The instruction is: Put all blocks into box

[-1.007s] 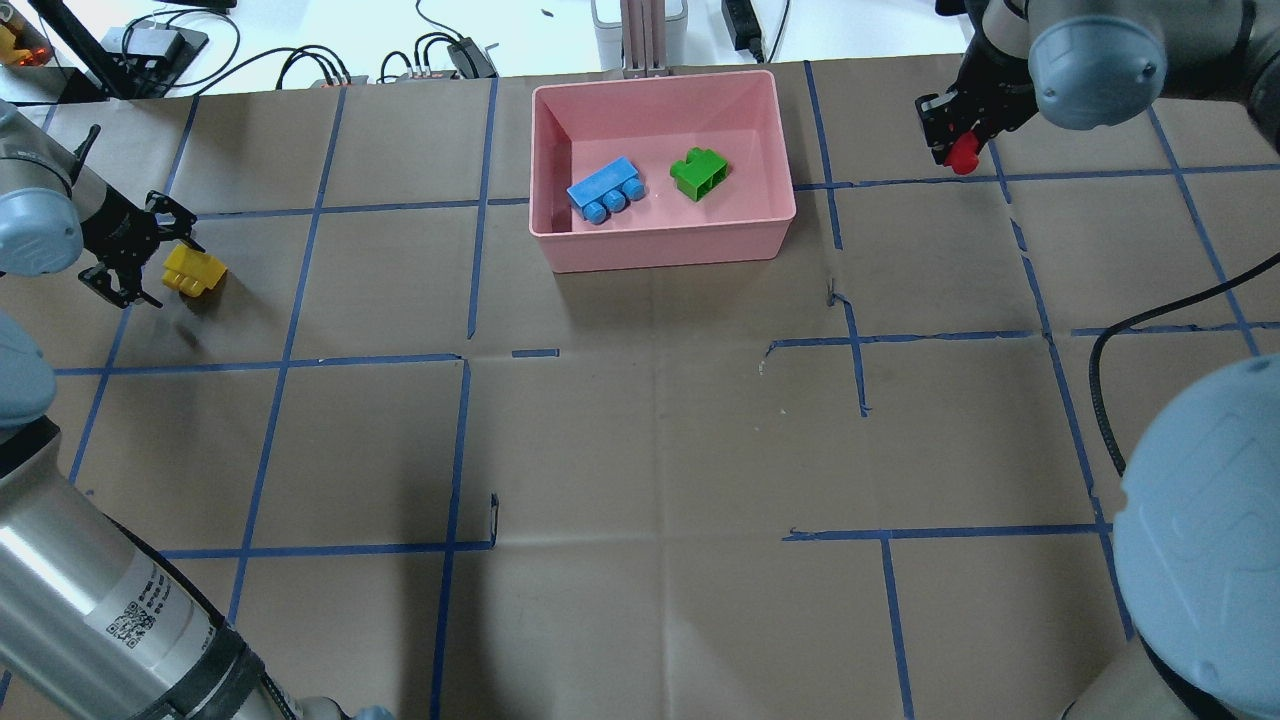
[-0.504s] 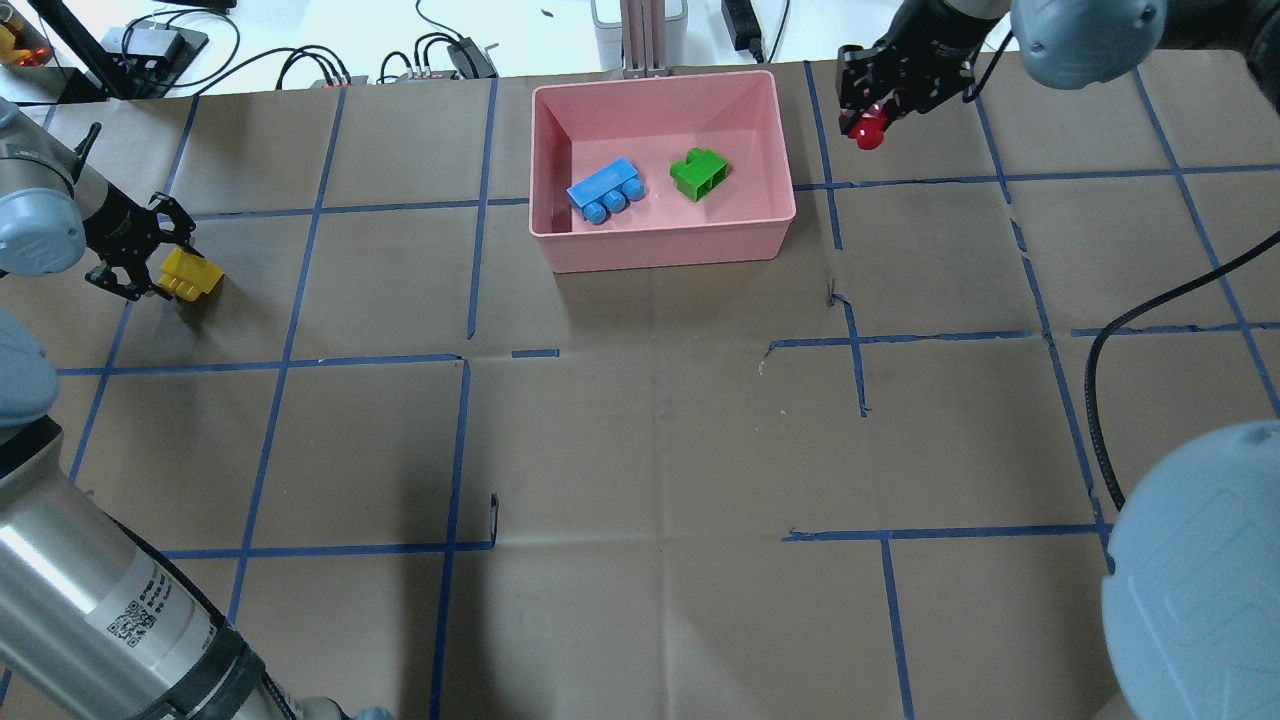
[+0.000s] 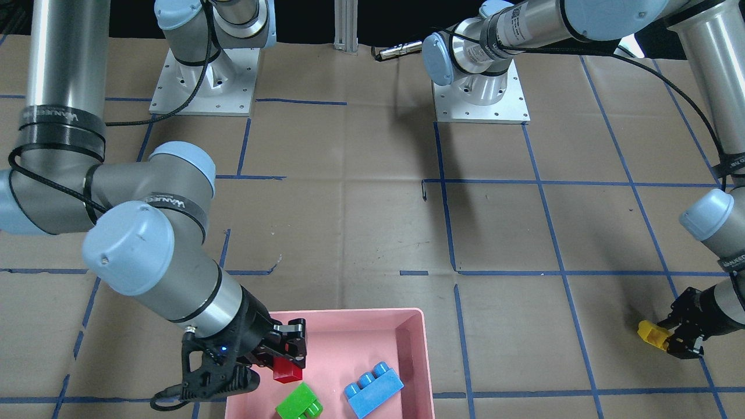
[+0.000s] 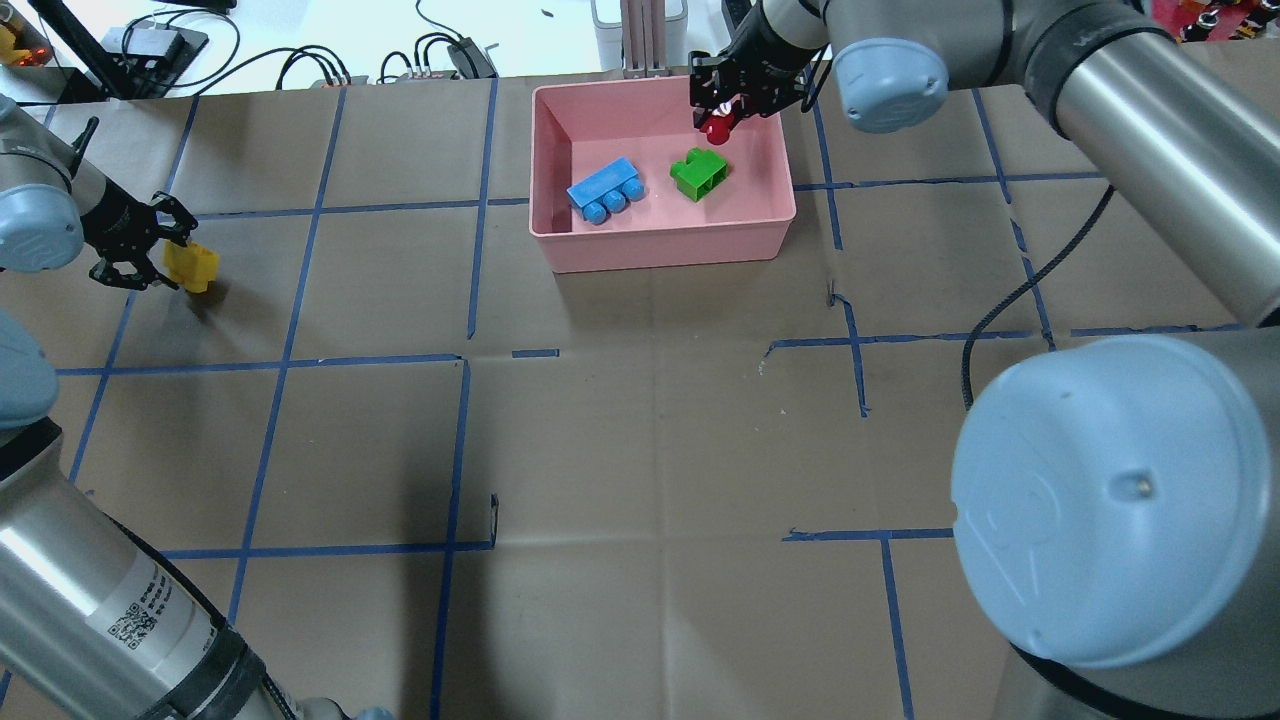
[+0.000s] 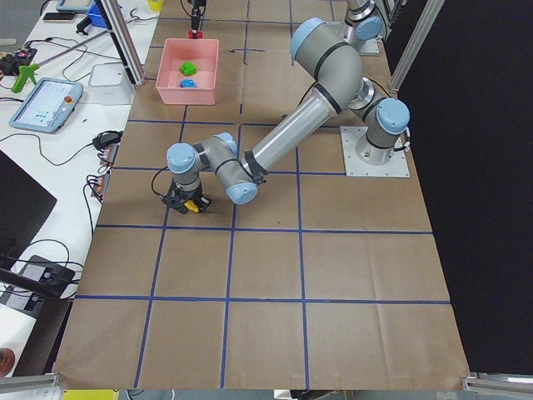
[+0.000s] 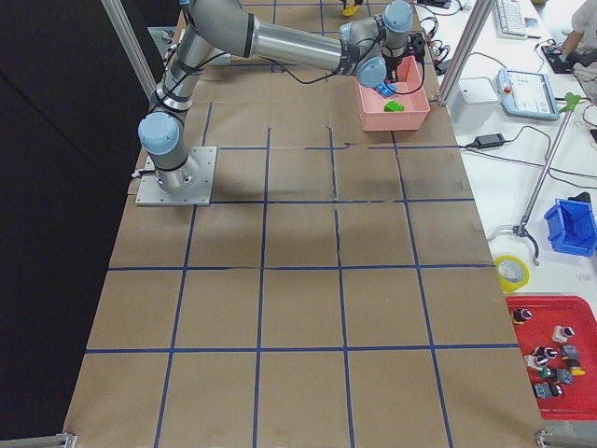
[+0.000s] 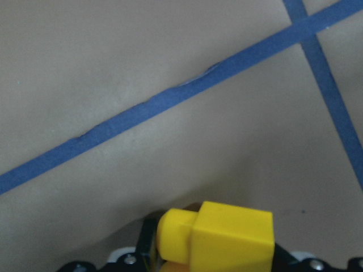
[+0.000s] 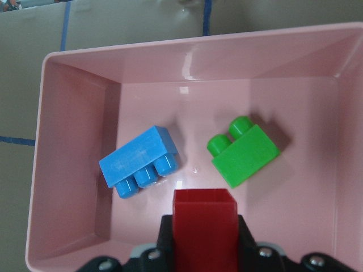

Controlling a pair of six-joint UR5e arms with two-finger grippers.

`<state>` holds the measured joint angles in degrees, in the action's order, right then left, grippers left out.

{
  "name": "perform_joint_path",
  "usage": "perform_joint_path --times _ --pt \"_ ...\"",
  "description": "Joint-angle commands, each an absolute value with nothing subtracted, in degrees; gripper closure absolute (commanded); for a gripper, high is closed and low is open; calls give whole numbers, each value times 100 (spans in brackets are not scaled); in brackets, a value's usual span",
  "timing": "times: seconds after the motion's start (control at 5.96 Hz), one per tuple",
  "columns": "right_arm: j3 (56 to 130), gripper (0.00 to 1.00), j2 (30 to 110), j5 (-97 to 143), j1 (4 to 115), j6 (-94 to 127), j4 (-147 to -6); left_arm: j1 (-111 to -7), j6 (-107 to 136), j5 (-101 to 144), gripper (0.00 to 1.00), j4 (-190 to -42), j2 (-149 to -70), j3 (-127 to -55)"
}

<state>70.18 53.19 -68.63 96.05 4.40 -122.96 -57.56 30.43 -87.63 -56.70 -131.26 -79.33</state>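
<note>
Box sits at the far edge of the bench, about midway along it, long side parallel to that edge. Two blocks lie on their sides on its floor, apart from each other. Blue block is in the half of the box nearer the bench's left edge. Its long axis runs on a shallow diagonal, from near-left to far-right, and its three studs point toward the robot-side edge. Green block is in the half nearer the right edge, with its long axis on a steeper diagonal of the same sense. Its two studs point toward the far-left corner of the bench and its hollow underside faces the robot-side edge. Right hand reaches over the far right part of the box, fingers clamped on the red block. That block hangs over the box interior, just beyond the green block and clear of it; I cannot tell which way its stud points. Left hand is low near the bench's left edge, in the far half, well apart from the box. Its fingers are closed against both sides of the yellow block. In the wrist view one stud shows, pointing sideways, level with the bench and not upward. I cannot make out its long axis, or whether it touches the paper.
</note>
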Motion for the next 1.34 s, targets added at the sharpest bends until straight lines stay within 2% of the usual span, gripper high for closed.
perform_joint_path --times 0.0,0.17,0.5,0.84,1.18 --pt "6759 17 5080 -6855 9756 396 -12524 -5757 3024 -8649 66 -5721 -13087 -7910" --pt "6776 1 5080 -6916 9756 378 -12698 -5748 3023 -8361 74 -5730 -13070 -7910" --pt "6776 0 5097 -6908 9756 378 -12691 -5713 3023 -8201 91 -5861 -12912 -7928" --pt "6776 0 5150 -6926 9756 378 -12683 -5704 3006 -8174 100 -6335 -12684 -7840" --pt "6872 0 5525 -6961 9608 82 -12604 -5687 2631 -8051 100 -7157 -12159 -7517"
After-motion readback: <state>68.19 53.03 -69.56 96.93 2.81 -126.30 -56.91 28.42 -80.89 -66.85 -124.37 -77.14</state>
